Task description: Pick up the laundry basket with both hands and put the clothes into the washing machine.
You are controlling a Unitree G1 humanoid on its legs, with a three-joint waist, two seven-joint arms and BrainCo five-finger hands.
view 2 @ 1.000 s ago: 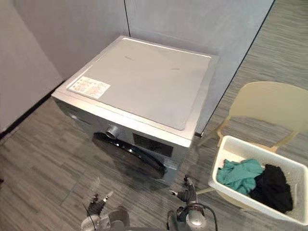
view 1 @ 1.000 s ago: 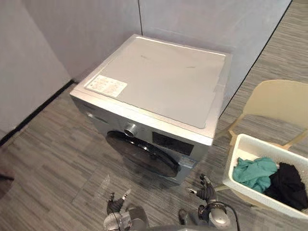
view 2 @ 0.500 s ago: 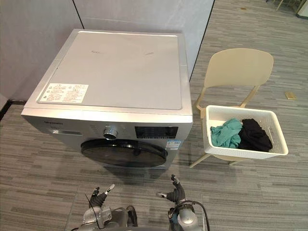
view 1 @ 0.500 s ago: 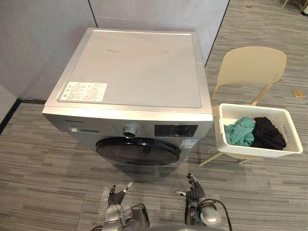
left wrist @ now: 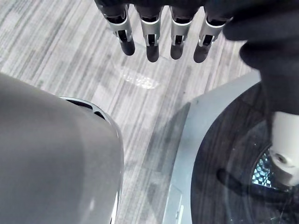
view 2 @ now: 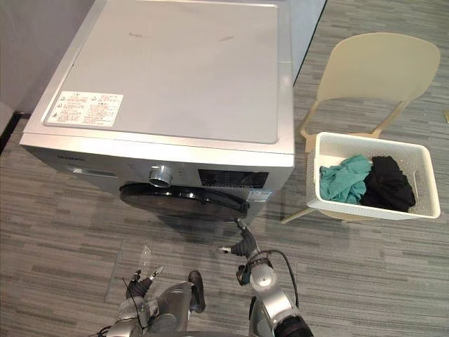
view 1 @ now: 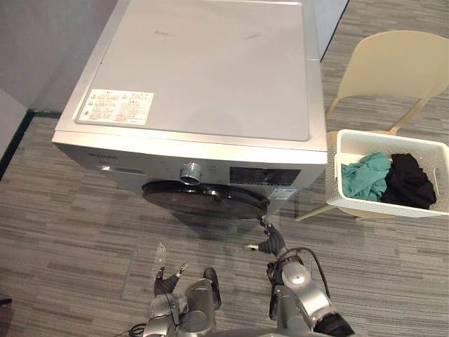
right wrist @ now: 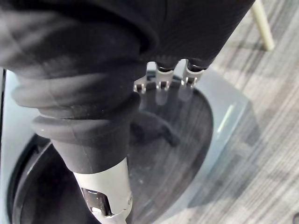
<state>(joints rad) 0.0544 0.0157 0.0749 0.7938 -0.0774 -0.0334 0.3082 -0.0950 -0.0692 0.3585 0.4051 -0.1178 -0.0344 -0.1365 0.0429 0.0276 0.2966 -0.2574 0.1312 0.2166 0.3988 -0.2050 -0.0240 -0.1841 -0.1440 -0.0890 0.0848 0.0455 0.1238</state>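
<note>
In the left eye view the washing machine (view 1: 203,77) stands with its round dark door (view 1: 203,201) closed. To its right the white laundry basket (view 1: 379,209) sits on a cream chair (view 1: 393,67) and holds a teal garment (view 1: 365,175) and a black garment (view 1: 408,181). The right hand (view 1: 270,242) hovers just before the door's right edge, fingers spread and empty. The left hand (view 1: 168,281) hangs nearer, well above the floor (view 1: 63,225).

In the left wrist view its fingers (left wrist: 150,42) are straight, holding nothing.

In the right wrist view the fingers (right wrist: 161,91) point straight at the door glass, but whether they touch it cannot be told.
</note>
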